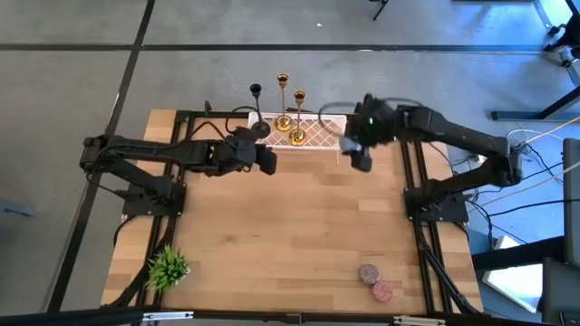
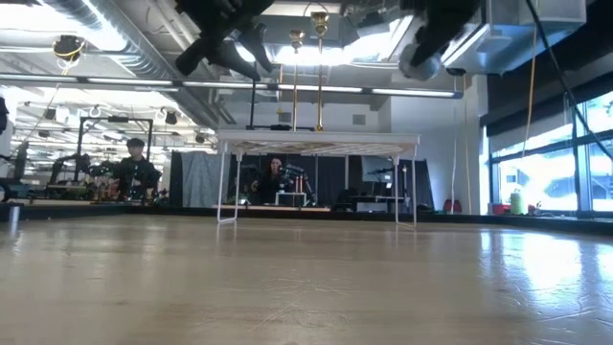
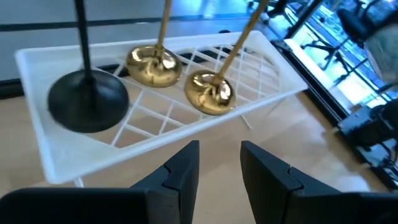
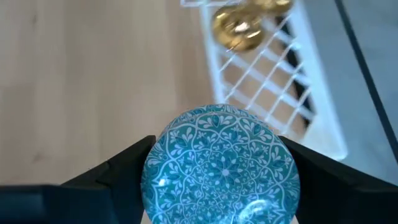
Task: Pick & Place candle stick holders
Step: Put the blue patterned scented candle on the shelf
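Placement looks done: we see the matte black stemmed holder (image 3: 87, 99) and two shiny gold stemmed holders (image 3: 154, 65) upright on the white lattice rack (image 3: 261, 87), just ahead of our left jaws (image 3: 219, 168), which stand slightly spread and empty. Our right jaws (image 4: 217, 171) pinch a teal patterned round disc (image 4: 221, 165); we judge setting it down comes next.

Both arms (image 1: 163, 154) are dark, jointed tubes with black cables. The fingers (image 3: 180, 174) are dark, blocky wedges — perhaps matte plastic. A green light glows on the right arm (image 1: 453, 136).
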Robot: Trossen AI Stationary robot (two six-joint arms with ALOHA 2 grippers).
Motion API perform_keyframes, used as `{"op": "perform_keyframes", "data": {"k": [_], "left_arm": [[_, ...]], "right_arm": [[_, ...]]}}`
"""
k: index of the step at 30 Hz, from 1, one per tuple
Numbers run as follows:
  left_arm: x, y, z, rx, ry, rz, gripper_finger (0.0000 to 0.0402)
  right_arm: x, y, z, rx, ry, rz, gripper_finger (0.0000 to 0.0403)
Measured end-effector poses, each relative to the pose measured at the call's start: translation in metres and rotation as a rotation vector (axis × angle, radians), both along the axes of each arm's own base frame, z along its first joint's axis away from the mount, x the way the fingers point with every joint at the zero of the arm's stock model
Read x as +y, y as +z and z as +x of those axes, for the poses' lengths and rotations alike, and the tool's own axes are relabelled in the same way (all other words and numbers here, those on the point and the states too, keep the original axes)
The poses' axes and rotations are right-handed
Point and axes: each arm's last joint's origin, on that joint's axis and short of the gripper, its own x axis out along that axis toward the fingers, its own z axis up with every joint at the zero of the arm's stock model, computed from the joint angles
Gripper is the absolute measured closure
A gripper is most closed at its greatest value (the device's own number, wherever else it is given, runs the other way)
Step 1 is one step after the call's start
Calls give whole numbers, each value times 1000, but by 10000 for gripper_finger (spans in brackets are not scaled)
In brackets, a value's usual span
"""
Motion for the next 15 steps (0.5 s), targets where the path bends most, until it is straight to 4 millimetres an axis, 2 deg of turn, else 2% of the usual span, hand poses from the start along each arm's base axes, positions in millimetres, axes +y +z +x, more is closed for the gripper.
{"op": "perform_keyframes", "data": {"k": [5,9,12,15], "left_arm": [[-6,-3,-3,15,68,20,288],[-8,-3,-5,11,117,36,288],[-7,-3,-5,11,118,35,288],[-6,-4,-5,16,106,24,288]], "right_arm": [[-45,-2,7,-120,-72,39,107],[-74,-18,16,-105,-146,58,107],[-88,-41,27,-23,-172,99,107],[-96,-52,38,37,-176,131,107]]}}
